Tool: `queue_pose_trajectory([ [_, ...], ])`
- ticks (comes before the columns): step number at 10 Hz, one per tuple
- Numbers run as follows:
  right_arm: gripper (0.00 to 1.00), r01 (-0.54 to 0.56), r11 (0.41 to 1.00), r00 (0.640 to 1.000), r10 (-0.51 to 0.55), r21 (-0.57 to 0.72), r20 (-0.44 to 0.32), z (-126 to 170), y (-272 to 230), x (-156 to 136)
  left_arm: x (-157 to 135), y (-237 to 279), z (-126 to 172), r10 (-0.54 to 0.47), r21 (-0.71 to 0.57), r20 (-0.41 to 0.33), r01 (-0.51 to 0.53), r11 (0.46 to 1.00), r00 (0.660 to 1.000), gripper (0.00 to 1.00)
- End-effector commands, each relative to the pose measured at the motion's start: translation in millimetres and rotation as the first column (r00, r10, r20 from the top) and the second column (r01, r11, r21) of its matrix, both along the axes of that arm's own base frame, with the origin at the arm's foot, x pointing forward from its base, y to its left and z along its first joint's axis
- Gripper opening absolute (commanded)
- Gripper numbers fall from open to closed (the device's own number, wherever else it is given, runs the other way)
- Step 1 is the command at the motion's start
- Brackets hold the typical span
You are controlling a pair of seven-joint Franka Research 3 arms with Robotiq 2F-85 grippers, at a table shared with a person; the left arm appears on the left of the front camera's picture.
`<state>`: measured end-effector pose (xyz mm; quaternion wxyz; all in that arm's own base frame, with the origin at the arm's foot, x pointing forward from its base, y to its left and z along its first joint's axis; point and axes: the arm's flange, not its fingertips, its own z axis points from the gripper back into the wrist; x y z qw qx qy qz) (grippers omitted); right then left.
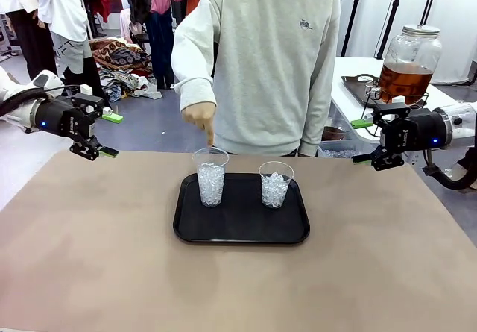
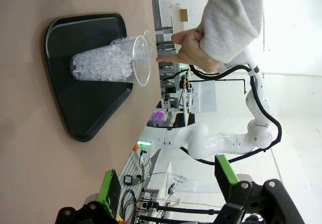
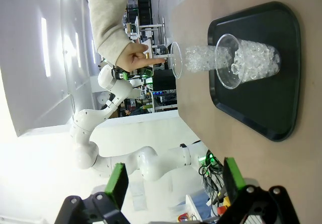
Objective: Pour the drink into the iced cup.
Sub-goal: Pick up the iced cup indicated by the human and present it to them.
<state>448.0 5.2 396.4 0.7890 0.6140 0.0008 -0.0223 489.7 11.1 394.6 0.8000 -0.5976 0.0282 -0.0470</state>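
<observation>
While the person's hand (image 1: 200,114) is pointing into the iced cup (image 1: 211,179) on the tray (image 1: 241,231) | left gripper (image 1: 110,134) and right gripper (image 1: 363,141) are hovering, fingers spread | drink (image 1: 405,82) is sitting in the jar (image 1: 417,47) behind the right gripper

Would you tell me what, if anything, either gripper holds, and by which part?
Nothing: the black left gripper and black right gripper are both open and empty.

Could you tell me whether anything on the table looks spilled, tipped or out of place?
Nothing stands out: the left iced cup and right iced cup stand upright on the black tray; no spill shows.
</observation>
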Motion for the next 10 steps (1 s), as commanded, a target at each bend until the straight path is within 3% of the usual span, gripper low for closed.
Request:
queue_pose_trajectory([
  [1,1.00,0.007,1.000,1.000,-0.007,0.000,-0.001,0,0,0,0,0,0,0.000,0.000,0.000,0.000,1.000,1.000,1.00],
  [3,1.00,0.007,1.000,1.000,-0.007,0.000,-0.001,0,0,0,2,-3,5,-0.047,0.013,0.192,0.046,0.999,0.980,1.00],
  [4,1.00,0.007,1.000,1.000,-0.007,0.000,-0.001,0,0,0,2,-5,7,-0.078,0.024,0.290,0.075,0.997,0.954,1.00],
  [6,1.00,0.007,1.000,1.000,-0.007,0.000,-0.001,0,0,0,-1,-12,8,-0.131,0.033,0.486,0.132,0.991,0.864,1.00],
  [8,1.00,0.007,1.000,1.000,-0.007,0.000,-0.001,0,0,0,-5,-15,4,-0.127,0.055,0.583,0.117,0.992,0.803,1.00],
  [10,1.00,0.007,1.000,1.000,-0.007,0.000,-0.001,0,0,0,-9,-12,0,-0.150,0.068,0.604,0.137,0.988,0.783,1.00],
])
